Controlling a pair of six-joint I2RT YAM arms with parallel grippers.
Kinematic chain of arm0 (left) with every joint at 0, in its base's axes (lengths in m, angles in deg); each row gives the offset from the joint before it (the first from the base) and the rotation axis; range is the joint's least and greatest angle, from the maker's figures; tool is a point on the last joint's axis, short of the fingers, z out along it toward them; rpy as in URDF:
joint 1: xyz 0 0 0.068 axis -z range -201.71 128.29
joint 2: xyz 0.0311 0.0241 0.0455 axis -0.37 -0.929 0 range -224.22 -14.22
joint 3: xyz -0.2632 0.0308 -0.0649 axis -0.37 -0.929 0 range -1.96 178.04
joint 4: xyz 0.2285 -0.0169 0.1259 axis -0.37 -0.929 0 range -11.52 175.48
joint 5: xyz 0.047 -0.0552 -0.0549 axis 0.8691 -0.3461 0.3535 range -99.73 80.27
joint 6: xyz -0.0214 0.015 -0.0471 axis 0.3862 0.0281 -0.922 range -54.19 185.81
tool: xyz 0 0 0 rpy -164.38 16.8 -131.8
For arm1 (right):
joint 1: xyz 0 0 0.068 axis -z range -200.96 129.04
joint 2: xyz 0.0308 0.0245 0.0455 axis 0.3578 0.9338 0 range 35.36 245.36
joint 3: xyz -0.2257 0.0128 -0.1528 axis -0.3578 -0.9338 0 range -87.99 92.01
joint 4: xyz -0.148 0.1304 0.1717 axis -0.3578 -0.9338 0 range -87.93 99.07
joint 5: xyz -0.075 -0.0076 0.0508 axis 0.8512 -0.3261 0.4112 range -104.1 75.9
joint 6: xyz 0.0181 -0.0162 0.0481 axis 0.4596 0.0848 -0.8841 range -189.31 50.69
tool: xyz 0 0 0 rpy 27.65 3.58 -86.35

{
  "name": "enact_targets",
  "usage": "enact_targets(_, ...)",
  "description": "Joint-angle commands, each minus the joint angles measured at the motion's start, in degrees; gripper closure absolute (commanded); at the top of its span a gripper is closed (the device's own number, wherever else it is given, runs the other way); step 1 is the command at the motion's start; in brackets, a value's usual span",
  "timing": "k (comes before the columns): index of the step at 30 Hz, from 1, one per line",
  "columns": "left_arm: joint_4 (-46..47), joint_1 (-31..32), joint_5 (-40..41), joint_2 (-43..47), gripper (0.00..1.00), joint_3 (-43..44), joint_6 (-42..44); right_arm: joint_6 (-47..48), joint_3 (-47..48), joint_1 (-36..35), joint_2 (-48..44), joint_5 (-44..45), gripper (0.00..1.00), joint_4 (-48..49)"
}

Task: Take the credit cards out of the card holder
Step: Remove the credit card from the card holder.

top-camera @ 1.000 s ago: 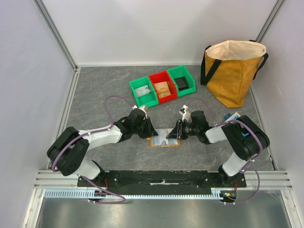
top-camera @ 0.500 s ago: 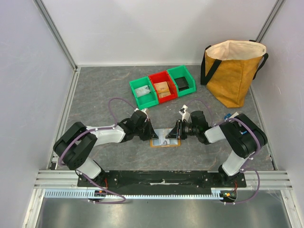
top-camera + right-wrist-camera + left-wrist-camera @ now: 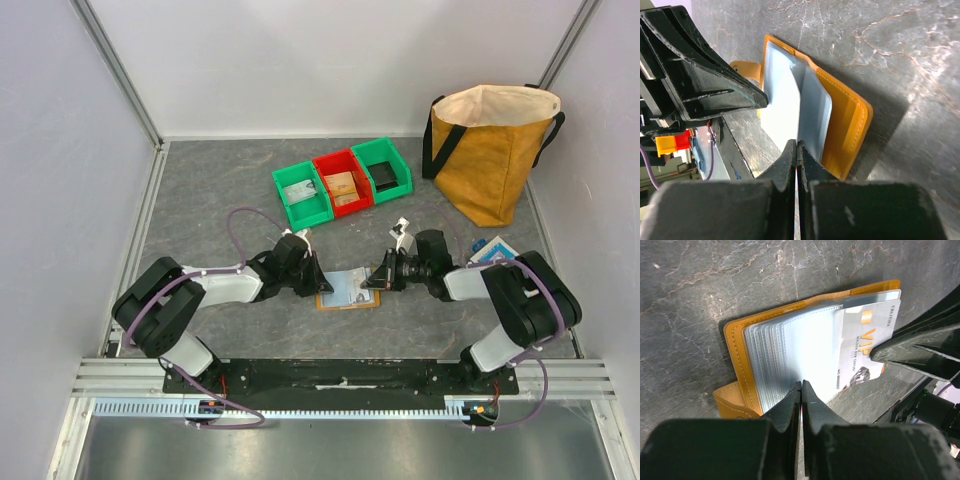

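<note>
The tan-orange card holder lies open on the grey table between my two grippers. In the left wrist view its clear sleeves fan out from the orange cover. My left gripper is shut on the near edge of the sleeves and pins the holder. A whitish credit card marked VIP sticks out of the holder's right side. My right gripper is shut on that card. In the top view the left gripper is at the holder's left and the right gripper at its right.
Three small bins, green, red and green, stand behind the holder with items in them. A mustard bag stands at the back right. A blue-and-white box lies by the right arm.
My right gripper has moved to the right and the whitish card has slid partly out of the holder with it. The left gripper has stayed on the holder.
</note>
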Motion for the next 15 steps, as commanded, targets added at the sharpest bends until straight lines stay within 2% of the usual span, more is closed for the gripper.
enact_targets(1,-4.5,-0.4,2.5,-0.5,0.91,-2.0,0.2,7.1,-0.4,2.1,-5.3,4.7,1.0,-10.3)
enact_targets(4,-4.8,-0.5,2.5,2.3,0.85,-1.3,1.6,9.1,0.6,2.0,-9.0,5.6,1.0,-15.6)
enact_targets(9,-10.7,-0.6,4.7,9.5,0.68,3.8,8.3,11.0,3.5,2.1,-17.5,6.4,1.0,-23.0)
enact_targets(15,-19.0,-1.7,7.0,19.7,0.37,11.7,24.4,14.6,9.9,1.7,-24.6,4.3,1.0,-32.8)
